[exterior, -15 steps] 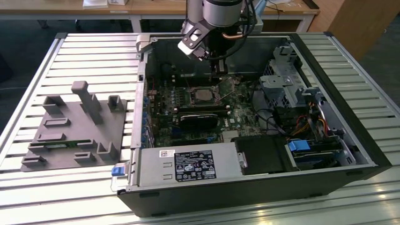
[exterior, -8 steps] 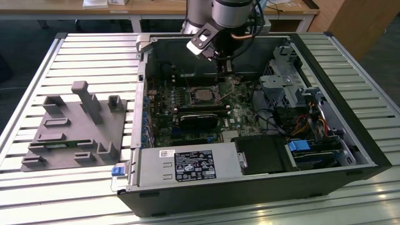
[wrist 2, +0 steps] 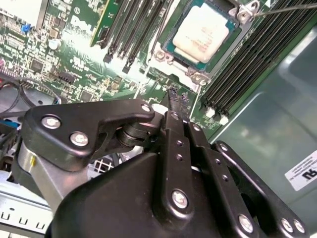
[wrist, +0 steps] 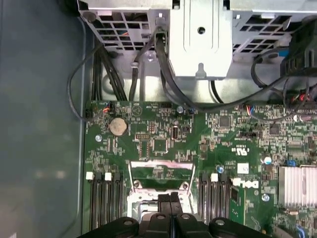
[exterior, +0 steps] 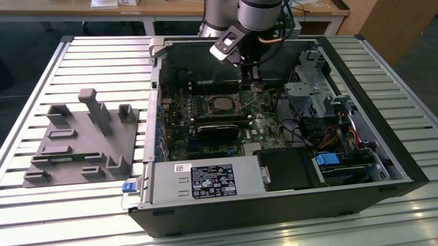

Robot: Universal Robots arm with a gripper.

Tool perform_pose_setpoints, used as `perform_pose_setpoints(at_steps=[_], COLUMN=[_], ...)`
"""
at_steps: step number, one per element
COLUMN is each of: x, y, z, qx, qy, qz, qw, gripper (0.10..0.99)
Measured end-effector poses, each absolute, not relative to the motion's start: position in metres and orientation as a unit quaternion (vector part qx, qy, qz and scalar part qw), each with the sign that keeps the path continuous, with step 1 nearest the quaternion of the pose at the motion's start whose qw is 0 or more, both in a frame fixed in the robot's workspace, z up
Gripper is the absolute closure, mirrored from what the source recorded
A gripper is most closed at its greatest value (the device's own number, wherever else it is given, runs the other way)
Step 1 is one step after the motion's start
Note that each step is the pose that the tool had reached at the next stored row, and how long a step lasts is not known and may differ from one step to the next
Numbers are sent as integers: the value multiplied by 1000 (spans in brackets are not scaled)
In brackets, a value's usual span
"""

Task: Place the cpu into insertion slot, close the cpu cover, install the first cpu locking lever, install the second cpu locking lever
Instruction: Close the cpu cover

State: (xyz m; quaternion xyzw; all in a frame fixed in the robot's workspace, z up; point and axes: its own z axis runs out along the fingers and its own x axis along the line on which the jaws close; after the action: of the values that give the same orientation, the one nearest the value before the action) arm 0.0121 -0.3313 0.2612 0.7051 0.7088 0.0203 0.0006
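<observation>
End effector (wrist 2: pixel 175 95) hangs near, not touching, the seated cpu (wrist 2: pixel 200 34).

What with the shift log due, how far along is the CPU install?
Done: the cpu sits in its socket. In hand: the shut gripper holds nothing, its tip beside the cpu cover, which appears open. Left: closing the cover; a lever looks unlatched, and both need latching.

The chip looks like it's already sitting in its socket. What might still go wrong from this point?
The hand, shut, hangs right beside the cpu; a small slip might scrape the chip or the green board. The cpu cover looks raised, so it might drop askew on the chip. Loose black cables run close by and might snag the arm.
</observation>
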Motion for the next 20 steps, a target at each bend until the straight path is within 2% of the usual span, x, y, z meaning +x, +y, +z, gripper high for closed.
perform_pose_setpoints(at_steps=[20], x=[33], y=[-326], z=[257], qx=[705], qy=[709], qz=[20], qw=[0], gripper=[973])
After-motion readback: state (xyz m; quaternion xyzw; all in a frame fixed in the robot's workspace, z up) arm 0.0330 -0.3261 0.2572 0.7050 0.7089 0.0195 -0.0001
